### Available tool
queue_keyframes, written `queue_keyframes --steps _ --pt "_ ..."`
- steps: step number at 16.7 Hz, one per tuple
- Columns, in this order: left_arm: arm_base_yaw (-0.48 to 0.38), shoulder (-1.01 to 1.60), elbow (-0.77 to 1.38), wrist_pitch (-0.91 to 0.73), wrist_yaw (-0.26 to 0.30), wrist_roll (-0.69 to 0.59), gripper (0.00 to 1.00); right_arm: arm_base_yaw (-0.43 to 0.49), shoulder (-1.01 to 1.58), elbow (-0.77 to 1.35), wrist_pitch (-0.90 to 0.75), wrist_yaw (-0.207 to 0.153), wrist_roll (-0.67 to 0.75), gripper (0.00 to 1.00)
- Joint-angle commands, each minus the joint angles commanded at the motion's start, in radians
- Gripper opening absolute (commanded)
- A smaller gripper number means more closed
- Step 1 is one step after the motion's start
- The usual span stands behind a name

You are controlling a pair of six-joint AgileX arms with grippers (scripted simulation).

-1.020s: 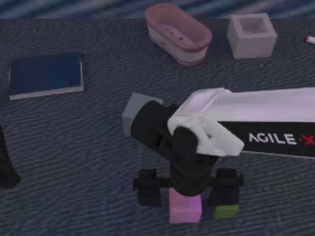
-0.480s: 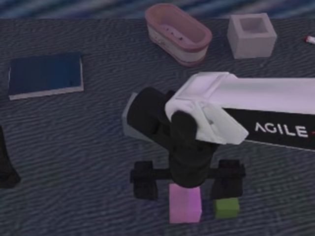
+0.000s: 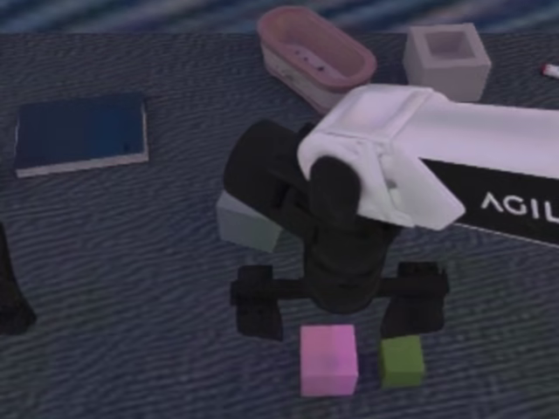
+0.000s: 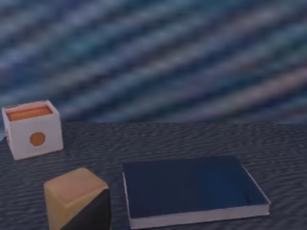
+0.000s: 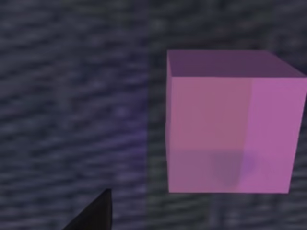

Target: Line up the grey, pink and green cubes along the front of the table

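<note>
The pink cube (image 3: 328, 360) rests on the table (image 3: 131, 262) near its front edge, with the smaller green cube (image 3: 402, 361) close to its right. The grey cube (image 3: 244, 223) sits farther back and left, partly hidden under my right arm. My right gripper (image 3: 339, 304) hovers just behind the pink cube, open, its fingers (image 3: 258, 307) spread wide and holding nothing. In the right wrist view the pink cube (image 5: 230, 124) stands free, with one dark fingertip (image 5: 96, 213) apart from it. My left arm (image 3: 9, 297) is parked at the table's left edge.
A blue book (image 3: 81, 133) lies at the back left. A pink oval tub (image 3: 314, 59) and a hollow pale box (image 3: 445, 61) stand at the back. The left wrist view shows the book (image 4: 192, 189), a white orange-topped box (image 4: 32, 129) and a tan block behind my black fingertip.
My right gripper has pulled up and back from the pink cube, which stays on the table. The arm shifted toward the back, uncovering the grey cube's front.
</note>
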Motion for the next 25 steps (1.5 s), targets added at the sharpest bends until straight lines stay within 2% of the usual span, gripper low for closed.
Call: queue_keyframes --steps 4,8,13,16,20,25 --pt "-0.008 0.049 0.051 -0.029 -0.004 -0.01 1.0 -0.022 -0.043 -0.034 0.021 0.016 -0.024 1.0" --pt "-0.046 0.238 0.23 -0.142 -0.011 -0.035 1.0 -0.096 -0.214 -0.155 0.104 0.065 -0.109 1.0" --pt "-0.134 0.624 0.576 -0.378 -0.012 -0.07 1.0 -0.25 -0.591 -0.414 0.279 0.128 -0.283 1.0" --pt "-0.199 0.907 0.824 -0.549 -0.01 -0.091 1.0 -0.368 -0.869 -0.616 0.41 0.153 -0.408 1.0" --pt "-0.292 1.31 1.18 -0.786 -0.005 -0.12 1.0 -0.534 -1.228 -0.896 0.592 0.16 -0.573 1.0" --pt "-0.402 1.793 1.623 -1.064 0.0 -0.16 1.0 -0.712 -1.564 -1.19 0.814 0.12 -0.743 1.0"
